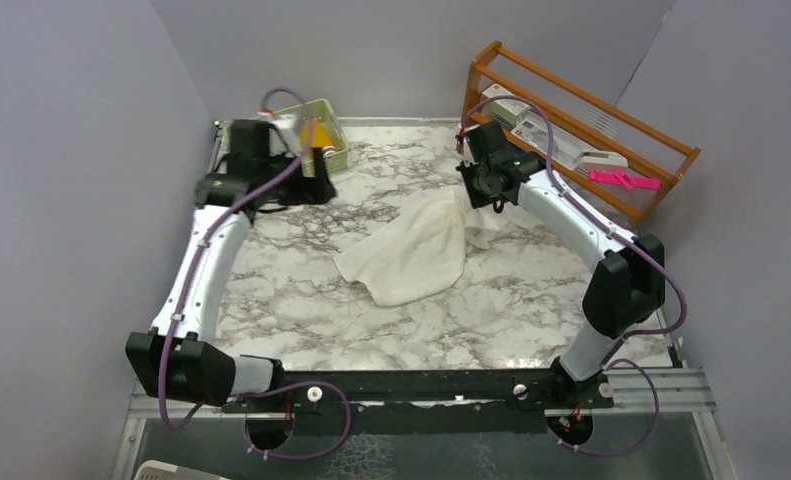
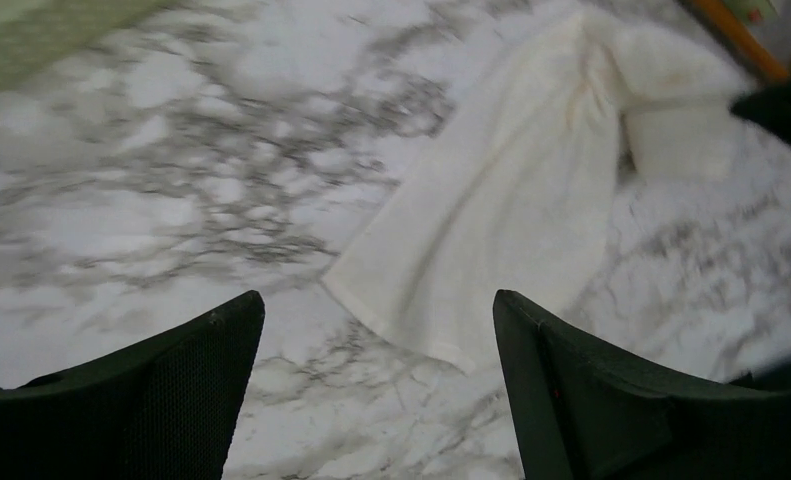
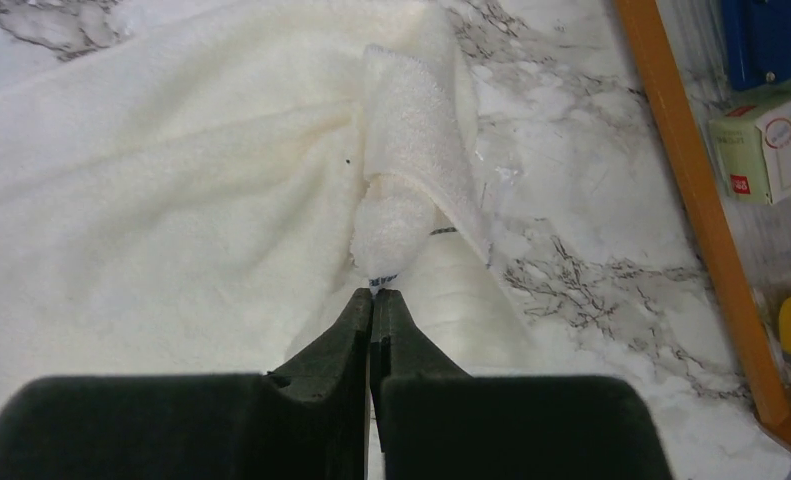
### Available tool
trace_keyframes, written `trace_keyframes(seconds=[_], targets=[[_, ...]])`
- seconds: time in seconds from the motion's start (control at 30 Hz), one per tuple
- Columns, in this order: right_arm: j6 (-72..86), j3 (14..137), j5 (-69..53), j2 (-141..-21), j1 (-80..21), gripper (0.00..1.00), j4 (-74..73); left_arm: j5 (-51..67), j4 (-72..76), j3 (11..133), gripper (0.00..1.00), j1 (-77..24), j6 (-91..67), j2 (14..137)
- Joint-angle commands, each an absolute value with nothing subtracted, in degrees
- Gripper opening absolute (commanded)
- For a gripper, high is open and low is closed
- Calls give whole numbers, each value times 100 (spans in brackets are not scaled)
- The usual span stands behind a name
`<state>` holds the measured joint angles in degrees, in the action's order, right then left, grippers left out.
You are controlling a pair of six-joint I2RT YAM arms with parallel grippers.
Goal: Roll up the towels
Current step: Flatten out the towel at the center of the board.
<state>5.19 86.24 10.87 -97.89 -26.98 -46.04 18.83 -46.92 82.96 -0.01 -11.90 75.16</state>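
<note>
Upper left, the left tool (image 2: 376, 300) hangs spread and empty. At centre, a cream towel (image 1: 416, 250) lies rumpled on the counter (image 1: 291, 300). Upper right, the right tool (image 3: 371, 292) pinches its corner; it likely needs spreading flat before rolling.

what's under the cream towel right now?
Only marble tabletop shows around the cream towel; whatever lies beneath it is covered. The right tool is shut on a bunched corner; under that fold only more towel shows.
</note>
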Motion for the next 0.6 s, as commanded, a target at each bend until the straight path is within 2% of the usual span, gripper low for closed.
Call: trace_keyframes(seconds=[0.0,0.07,0.13,0.37,0.57], targets=[[655,8831,737,-9660,-2720,1,-4291,1583,-3566,7503,87,-2167,-1474,7331],[672,8787,817,-9684,-2719,1,-4293,1060,-3264,7221,86,-2985,-1626,7411],[691,8724,888,-9665,-2717,1,-4306,658,-3138,6935,85,-3386,-1837,7474],[858,8276,824,-9395,-2598,1,-4158,380,-2902,5287,81,-3630,-3196,6598],[906,8154,529,-9431,-2601,1,-4009,784,-2227,4071,81,-3705,-3941,6165]])
